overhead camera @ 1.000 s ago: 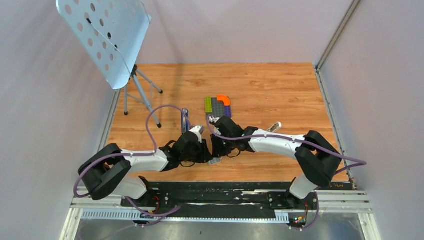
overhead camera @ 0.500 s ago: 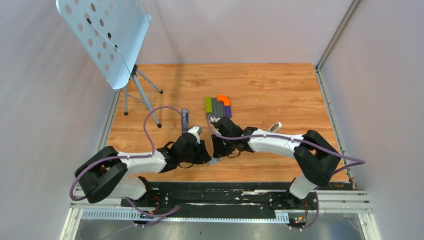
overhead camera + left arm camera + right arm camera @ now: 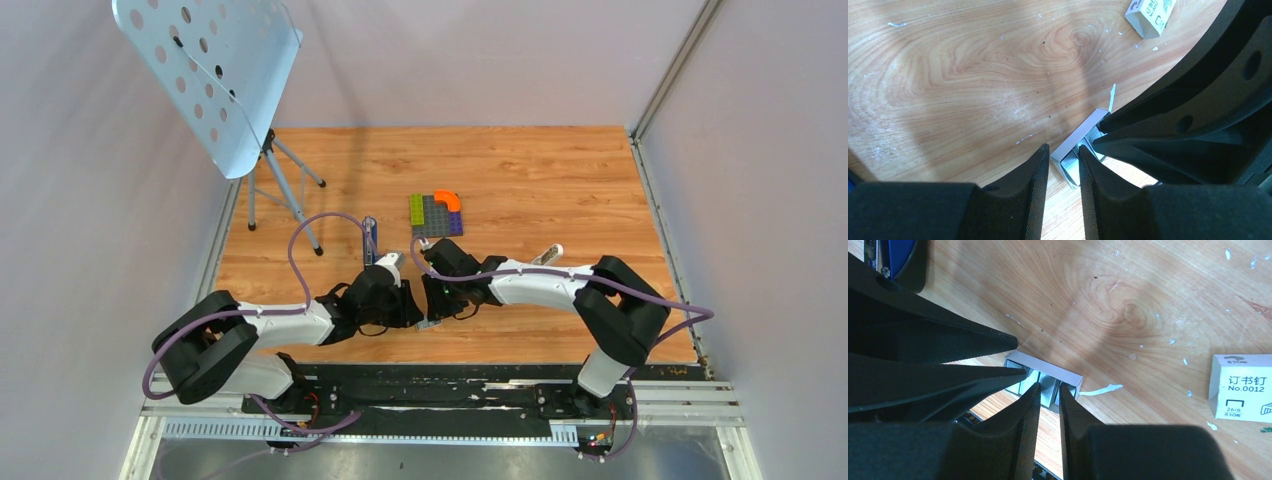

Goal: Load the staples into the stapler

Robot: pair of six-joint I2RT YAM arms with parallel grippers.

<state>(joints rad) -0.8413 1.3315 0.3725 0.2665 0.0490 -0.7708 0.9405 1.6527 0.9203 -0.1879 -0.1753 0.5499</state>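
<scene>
the two arms meet low over the near middle of the wooden surface point(image 3: 550, 180). a small open cardboard tray point(image 3: 1058, 372) lies there with grey staples point(image 3: 1047, 391) in it. the left gripper point(image 3: 1063, 152) has its jaws part open around one end of the tray, not yet closed on it. the right gripper point(image 3: 1049, 386) reaches into the tray from the other side, its jaws narrow and pinched on a strip of the staples. the white printed staple box point(image 3: 1242, 387) lies apart from the tray. the blue stapler point(image 3: 370, 240) lies just beyond the left gripper, untouched. farther back sit a multicoloured block plate point(image 3: 436, 213), a white bar point(image 3: 547, 254) and a perforated music stand point(image 3: 210, 75).
</scene>
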